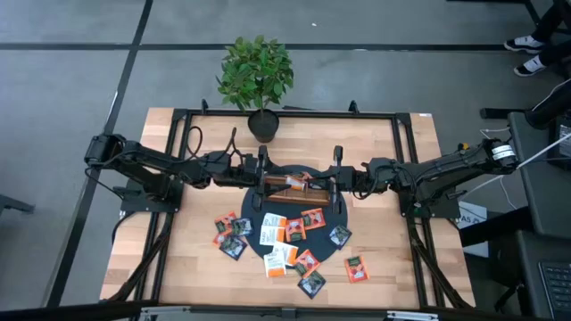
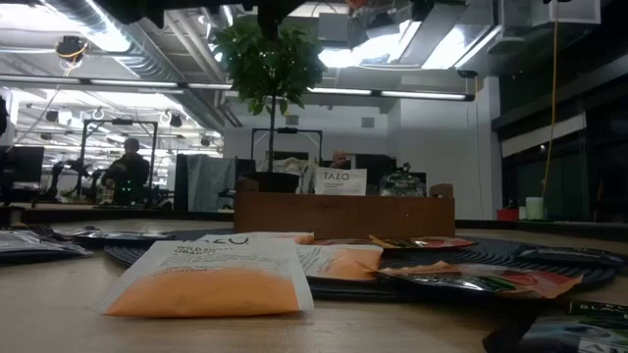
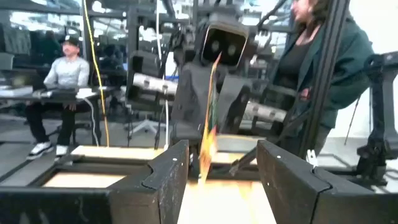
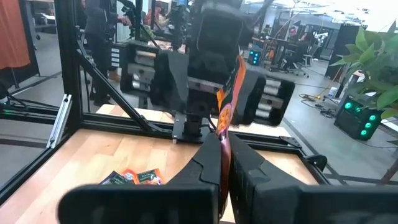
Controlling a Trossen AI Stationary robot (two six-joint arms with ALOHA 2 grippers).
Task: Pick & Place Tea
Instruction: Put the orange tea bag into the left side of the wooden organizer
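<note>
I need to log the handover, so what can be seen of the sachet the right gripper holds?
The orange sachet is thin, flat and paper-like, with dark print. It stands on edge, pinched at its lower end in the shut right gripper, above the wooden tray. The left gripper faces it, open, its fingers on either side of the sachet without clearly touching it.

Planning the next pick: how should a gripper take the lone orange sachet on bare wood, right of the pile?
Probably from straight above, pinching two opposite edges of the orange sachet: it lies flat on the table with nothing touching it, so all edges are free.
</note>
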